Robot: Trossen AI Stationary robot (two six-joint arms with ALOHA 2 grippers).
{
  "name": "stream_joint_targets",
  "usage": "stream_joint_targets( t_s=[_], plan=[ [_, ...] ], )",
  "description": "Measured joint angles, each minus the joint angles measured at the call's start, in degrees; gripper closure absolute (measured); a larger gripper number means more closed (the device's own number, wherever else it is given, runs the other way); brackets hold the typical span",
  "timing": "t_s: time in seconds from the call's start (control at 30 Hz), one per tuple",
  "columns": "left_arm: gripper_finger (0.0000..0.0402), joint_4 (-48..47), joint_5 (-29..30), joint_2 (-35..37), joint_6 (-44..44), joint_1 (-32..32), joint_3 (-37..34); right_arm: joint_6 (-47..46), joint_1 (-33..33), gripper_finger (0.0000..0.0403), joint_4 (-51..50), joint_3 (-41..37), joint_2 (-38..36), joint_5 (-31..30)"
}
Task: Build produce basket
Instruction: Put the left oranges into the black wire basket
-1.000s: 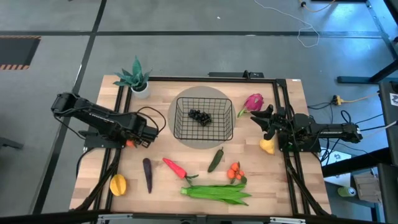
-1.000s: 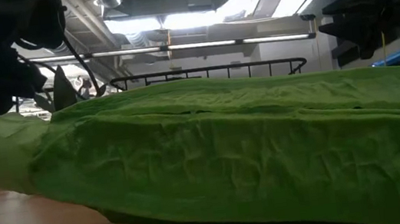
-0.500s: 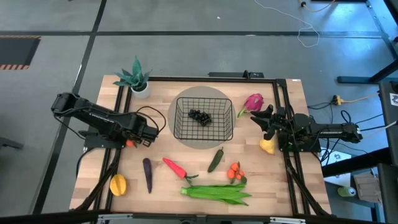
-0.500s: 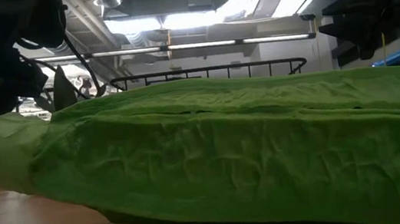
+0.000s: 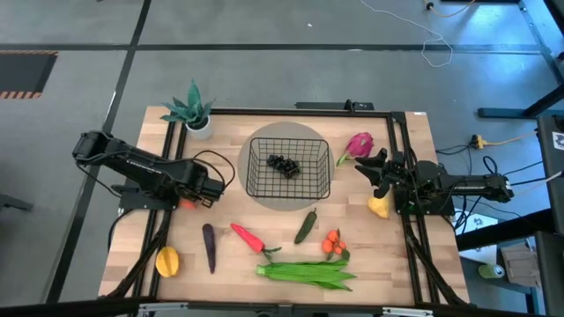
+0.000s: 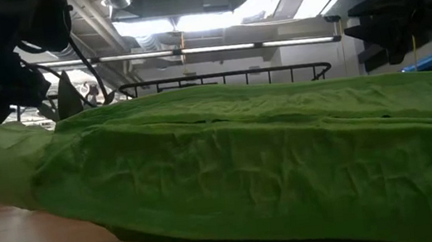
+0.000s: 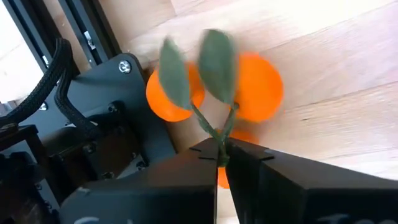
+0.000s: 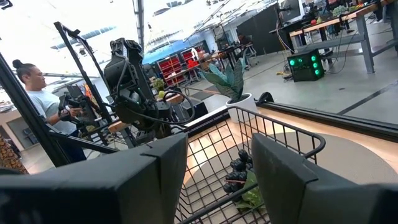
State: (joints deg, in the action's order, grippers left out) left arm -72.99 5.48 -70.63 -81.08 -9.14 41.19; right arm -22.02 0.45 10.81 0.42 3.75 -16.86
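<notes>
Left gripper (image 7: 221, 163) fingers pinch only the orange tomatoes' (image 7: 258, 87) thin stem; lifting probably risks slippage. Right gripper (image 8: 214, 180) fingers spread.

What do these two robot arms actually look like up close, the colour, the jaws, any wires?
Both arms are matte black, jointed segments. The left arm carries a looped black cable near its wrist and a braided black hose with silver screws on its housing. The left gripper ends in flat, angular black jaws; the right gripper has two broad, blocky black jaws.
</notes>
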Motion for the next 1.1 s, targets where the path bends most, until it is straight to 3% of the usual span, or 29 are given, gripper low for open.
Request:
stream_joint_targets(
  t_s=[0.17,0.8,1.1],
  plan=[
    [0.0398,0.36,0.87,0.00,0.18,-0.01,0.00,0.00,0.00,0.0232,0.00,-0.01,0.00,0.00],
    [0.0400,5.76,14.51,0.11,2.94,-0.06,0.00,0.00,0.00,0.0232,0.00,0.01,-0.01,0.01],
    [0.0400,10.91,29.53,0.13,5.20,0.01,0.02,-0.20,0.00,0.0232,0.00,-0.01,-0.01,0.01]
  ],
)
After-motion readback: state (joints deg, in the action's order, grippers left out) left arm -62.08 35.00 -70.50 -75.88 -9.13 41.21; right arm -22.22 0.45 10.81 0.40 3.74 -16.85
